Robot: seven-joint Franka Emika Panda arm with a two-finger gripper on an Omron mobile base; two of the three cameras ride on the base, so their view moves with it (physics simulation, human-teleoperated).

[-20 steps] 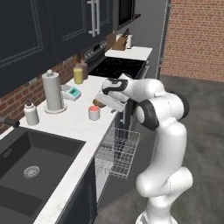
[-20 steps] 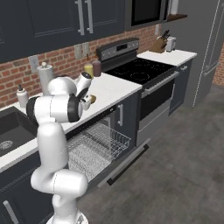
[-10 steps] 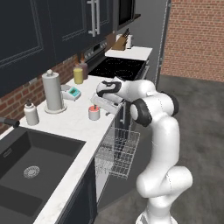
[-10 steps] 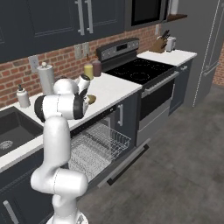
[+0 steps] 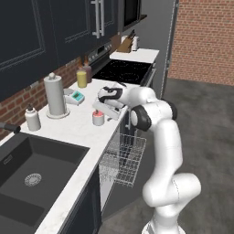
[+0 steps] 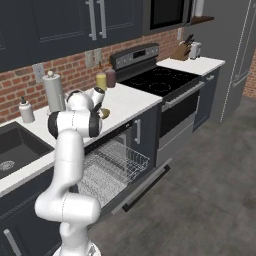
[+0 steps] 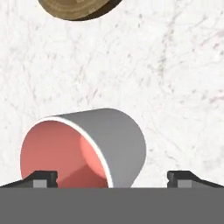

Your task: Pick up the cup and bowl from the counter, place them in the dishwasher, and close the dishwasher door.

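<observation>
The cup (image 7: 87, 148), pink inside with a pale rim, stands on the white counter (image 7: 175, 87) right under my hand. My gripper (image 7: 111, 179) is open, one fingertip over the cup's opening and the other outside the cup, and neither touches it. In the left base view the gripper (image 5: 102, 109) hangs just above the cup (image 5: 98, 119). The brown bowl (image 7: 78, 8) lies on the counter just beyond the cup; its edge (image 6: 104, 113) peeks out past my hand. The dishwasher door (image 6: 142, 186) is folded down, and the wire rack (image 5: 123, 157) is slid out below the counter edge.
A paper towel roll (image 5: 55, 95), a white soap bottle (image 5: 32, 119) and a yellow bottle (image 5: 82, 78) stand along the brick wall. The sink (image 5: 32, 169) is to the left, the black stove (image 5: 123, 71) to the right.
My hand has swung left and dropped over the cup. The jaws have stayed open, and the cup and bowl have not moved.
</observation>
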